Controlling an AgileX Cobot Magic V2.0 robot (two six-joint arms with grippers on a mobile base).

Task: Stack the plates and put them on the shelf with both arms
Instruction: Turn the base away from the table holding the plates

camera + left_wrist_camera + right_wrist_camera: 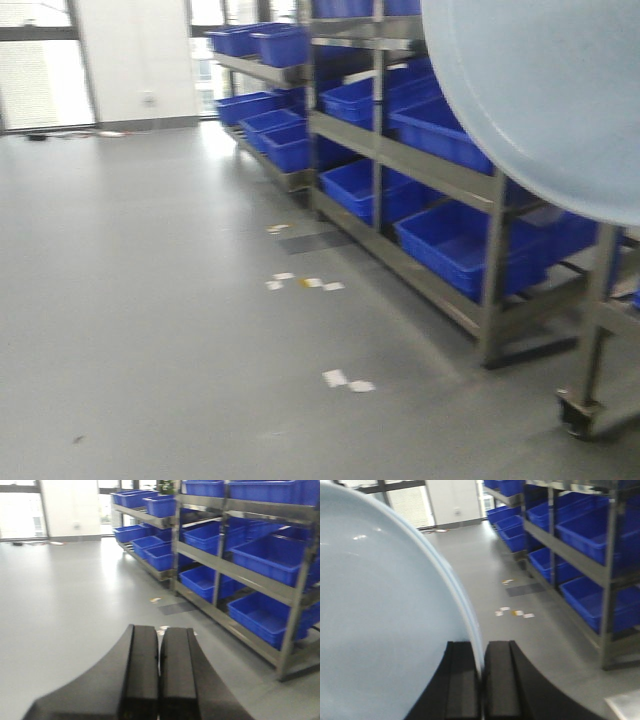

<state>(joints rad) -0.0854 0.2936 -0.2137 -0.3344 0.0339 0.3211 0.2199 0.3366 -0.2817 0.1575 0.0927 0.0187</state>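
Two grippers: holding the left gripper [160,632] pressed fully together, empty, above grey floor [65,605]. Pinching the plate [380,605] by the rim in the right gripper [482,647], fingers almost touching, up in the air near the shelf [580,547].

The pale bluish-white round plate [380,605] looks smooth and glossy, with small light reflections on it. My right claw [481,647] and my left claw [159,632] are black and matt, like hard plastic. The grey metal shelf [250,577] has a dull brushed finish. The blue plastic crates [270,555] shine a little. The grey floor [150,300] is smooth, with a soft sheen.
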